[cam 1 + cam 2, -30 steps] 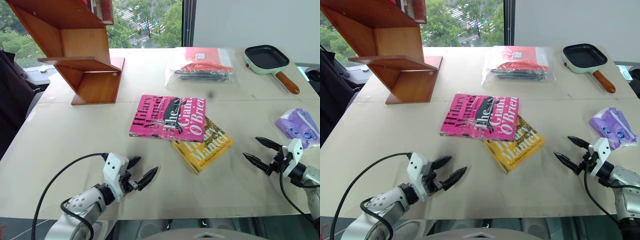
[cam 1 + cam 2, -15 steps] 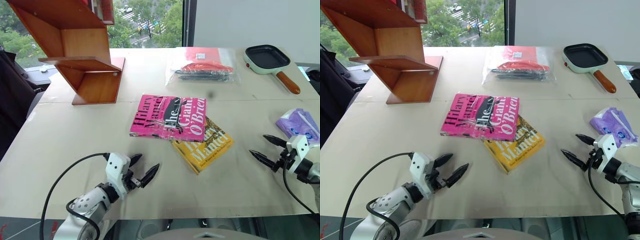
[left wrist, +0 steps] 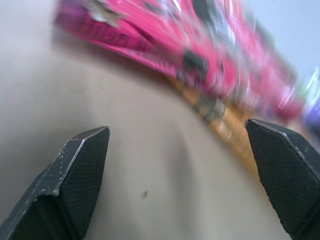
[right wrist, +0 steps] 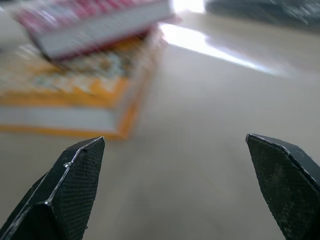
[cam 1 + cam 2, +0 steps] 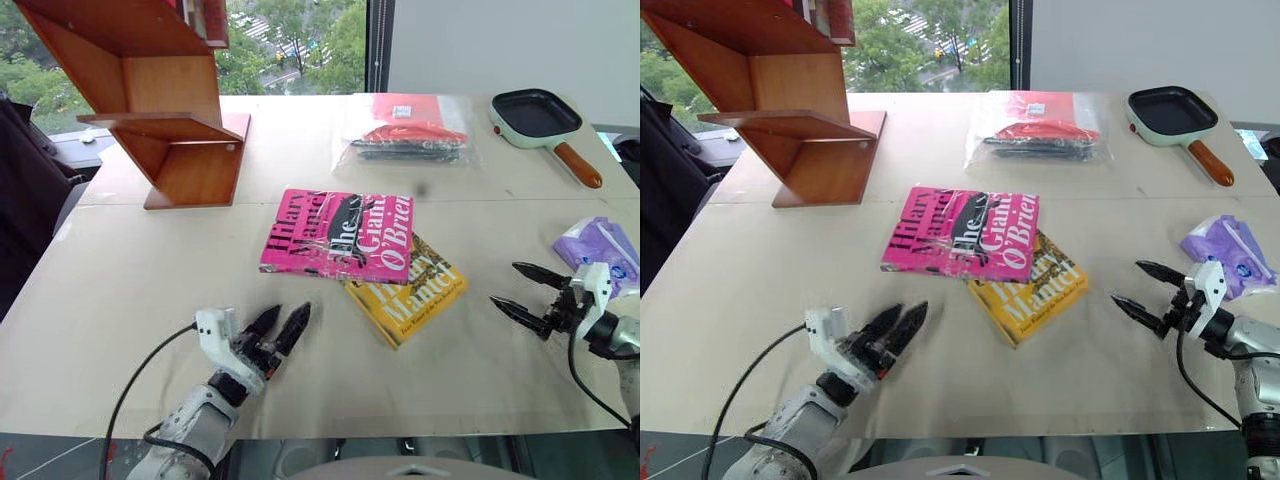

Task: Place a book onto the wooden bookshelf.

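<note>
At the near edge of the table (image 5: 120, 300), at about seven o'clock, the left gripper (image 5: 283, 327) is being seen rolled over from where it stood a second ago: its fingers are now turning to stand one above the other instead of side by side, jaws spread wide and empty, aimed up toward the book (image 5: 338, 234). That is being judged as a lining-up for a flat approach to the book, which is not yet being touched. At four o'clock the right gripper (image 5: 527, 291) is being held a little higher and nearer the centre than half a second ago, its jaws likewise wide and empty, pointing toward the yellow book (image 5: 410, 290).

The book is lying flat at the table's centre, overlapping the yellow book's upper corner. Farther off, at eleven o'clock, the wooden bookshelf (image 5: 150, 95) is standing well apart from the book, so the whole carry is being left to do.
</note>
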